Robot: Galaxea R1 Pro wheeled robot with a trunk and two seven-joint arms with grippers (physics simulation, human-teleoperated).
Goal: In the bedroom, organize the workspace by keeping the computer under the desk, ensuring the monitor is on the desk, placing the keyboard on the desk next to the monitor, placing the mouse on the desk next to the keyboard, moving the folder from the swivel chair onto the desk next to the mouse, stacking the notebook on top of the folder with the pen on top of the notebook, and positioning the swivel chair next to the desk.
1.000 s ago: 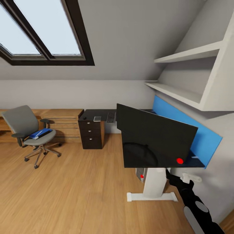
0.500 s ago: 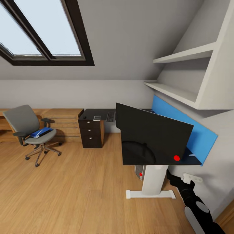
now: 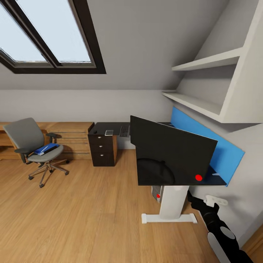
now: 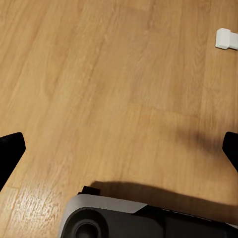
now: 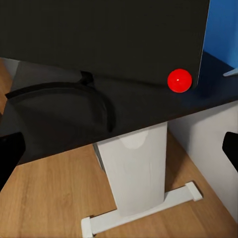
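On my head feed I see the right arm (image 3: 219, 230) as a run of glossy black housings with rounded, bulging joints, broken by a light grey oval panel on its upper face and a second grey section lower down. Near the wrist a small white bracket-like piece (image 3: 216, 199) juts out sideways from the black casing. On the left wrist feed, the body below the camera is a rounded grey shell (image 4: 106, 220) with a circular recess in it, joined to a darker black part. The claw fingertips (image 4: 11, 151) look flat, matte black and tapered on both wrist feeds (image 5: 10, 148).
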